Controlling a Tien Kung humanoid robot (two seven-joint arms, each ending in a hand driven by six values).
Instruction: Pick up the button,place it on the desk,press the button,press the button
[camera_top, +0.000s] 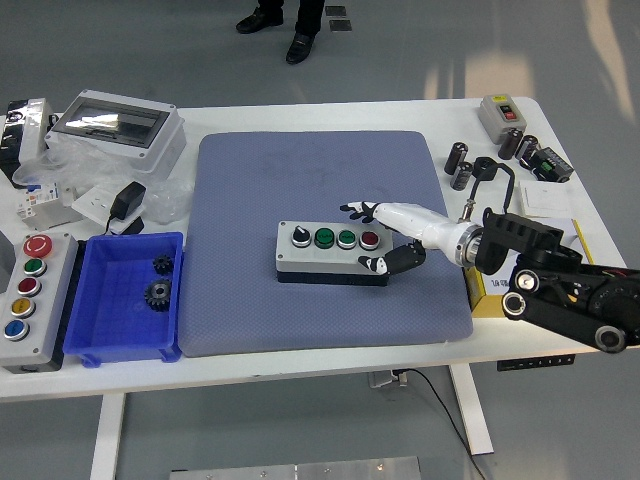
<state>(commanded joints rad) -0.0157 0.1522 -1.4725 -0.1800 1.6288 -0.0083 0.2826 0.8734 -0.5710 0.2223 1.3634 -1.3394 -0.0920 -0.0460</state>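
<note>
A grey button box (330, 250) with a black knob, two green buttons and a red button lies flat on the blue-grey mat (320, 180), near the mat's middle. My right hand (366, 238) reaches in from the right and is spread open over the box's right end. Its white fingers (352, 210) lie over the far edge by the red button, and the thumb (378, 265) is raised above the near edge. The left arm does not show.
A blue bin (125, 330) with gears and a second grey button box (25, 285) with several coloured buttons sit at the left. A clear-lidded enclosure (115, 125), a black adapter and small parts are at the back left. Black cylinders, a switch box (500, 112) and paper are at the right. A person's feet show beyond the far edge.
</note>
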